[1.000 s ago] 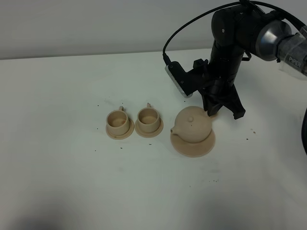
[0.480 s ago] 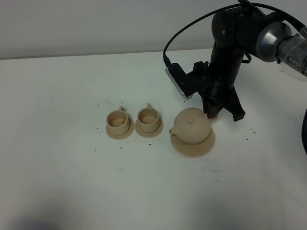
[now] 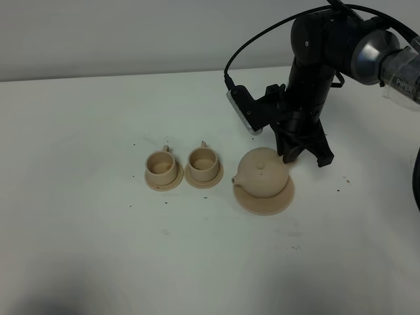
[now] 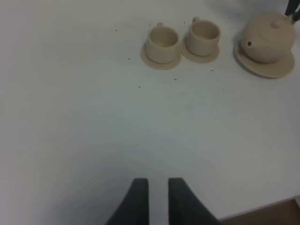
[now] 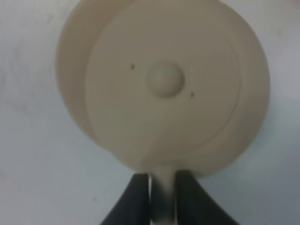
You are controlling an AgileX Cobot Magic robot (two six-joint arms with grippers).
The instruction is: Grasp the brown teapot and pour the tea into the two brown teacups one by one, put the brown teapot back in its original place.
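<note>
Right wrist view: right tool (image 5: 162, 177) narrowly straddles teapot (image 5: 164, 79) handle, grip unclear. Keep handle centred and move straight up, so pot never tips on plate (image 3: 262, 206).

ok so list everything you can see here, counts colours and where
teapot: 1, beige-tan, on the large saucer
large saucer: 1, beige-tan, right of the cups
teacups: 2, beige-tan, side by side on small saucers
small saucers: 2, beige-tan, one under each cup
specks: several, dark, scattered on the table
table: 1, white, under everything
right arm: 1, black, behind the teapot
right fingers: 2, black, either side of the teapot's handle
left fingers: 2, black, slightly apart, holding nothing
</note>
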